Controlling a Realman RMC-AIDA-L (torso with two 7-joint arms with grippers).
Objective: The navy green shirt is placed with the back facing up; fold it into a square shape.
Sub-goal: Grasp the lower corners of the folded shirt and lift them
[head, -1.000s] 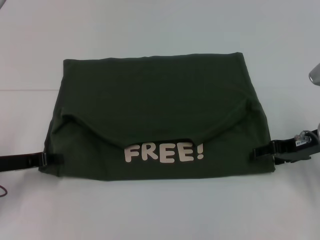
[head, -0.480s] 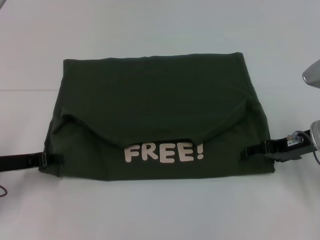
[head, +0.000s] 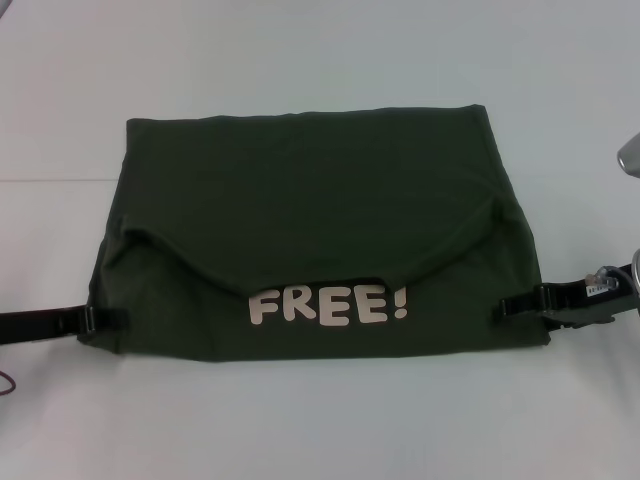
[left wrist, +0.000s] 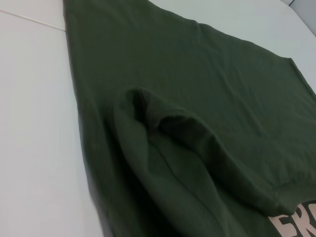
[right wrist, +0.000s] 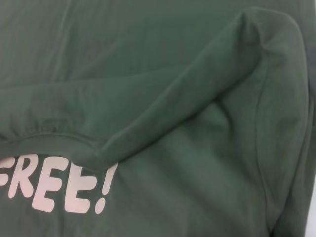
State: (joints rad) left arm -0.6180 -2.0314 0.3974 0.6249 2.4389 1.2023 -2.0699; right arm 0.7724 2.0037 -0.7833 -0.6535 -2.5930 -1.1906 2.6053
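The navy green shirt [head: 310, 200] lies partly folded on the white table, its upper layer doubled down toward me. A white "FREE!" print [head: 328, 305] shows below the folded flap. My left gripper [head: 108, 318] lies low at the shirt's near left edge, its tip over the fabric. At the near right edge my right gripper [head: 512, 305] reaches in level with the print. The left wrist view holds the shirt [left wrist: 197, 89] with a raised fold. In the right wrist view the shirt [right wrist: 148, 49] shows the flap above the print [right wrist: 54, 190].
White table [head: 300, 60] surrounds the shirt on all sides. A silver part of the right arm [head: 630, 155] shows at the right edge. A thin red cable [head: 8, 383] lies at the near left.
My right gripper slid left over the shirt's right edge half a second ago, then drew back a little to the right. The left gripper and the shirt have not moved.
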